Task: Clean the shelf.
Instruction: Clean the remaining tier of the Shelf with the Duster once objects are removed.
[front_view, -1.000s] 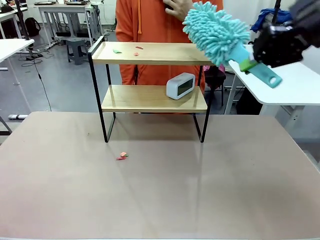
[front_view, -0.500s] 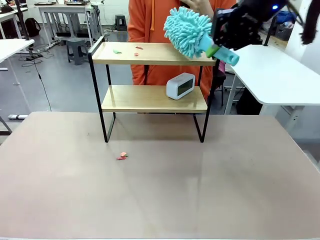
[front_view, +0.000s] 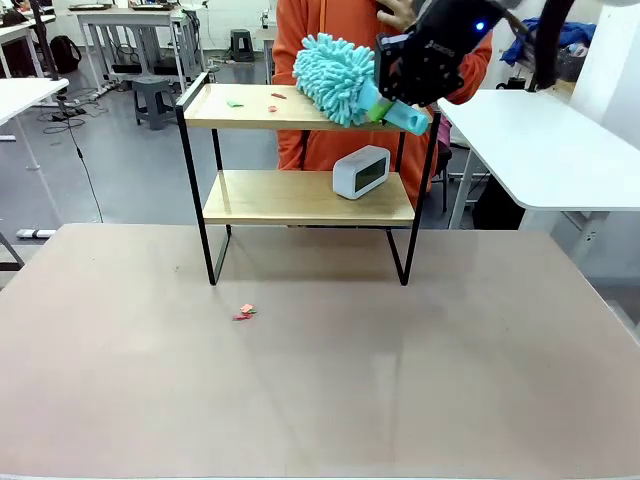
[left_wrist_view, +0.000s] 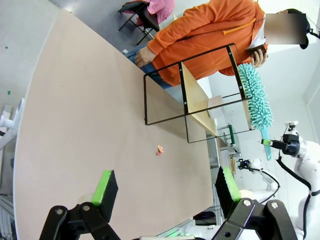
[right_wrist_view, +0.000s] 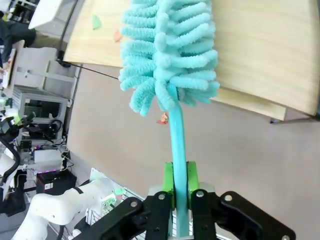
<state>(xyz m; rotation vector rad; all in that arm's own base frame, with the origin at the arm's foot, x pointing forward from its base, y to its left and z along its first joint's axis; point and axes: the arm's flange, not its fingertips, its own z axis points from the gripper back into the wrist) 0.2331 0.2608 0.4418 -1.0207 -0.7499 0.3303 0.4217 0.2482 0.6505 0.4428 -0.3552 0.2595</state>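
Now the shelf (front_view: 300, 106) stands below the right tool (right_wrist_view: 180, 191) (clamping duster (front_view: 335, 78)).

Front camera faces the shelf (front_view: 300, 195) across the counter (front_view: 320, 380); both wrist cameras share it, left from afar, probably rolled sideways, right close above.

Tiny indistinct scraps (front_view: 234, 102) on shelf (front_view: 280, 196)

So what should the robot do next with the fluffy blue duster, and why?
Probably sweep the duster left along the shelf's top board. The right pincer is shut on its handle, the fluffy head is at the board's right part, and small green and red scraps lie further left on it.
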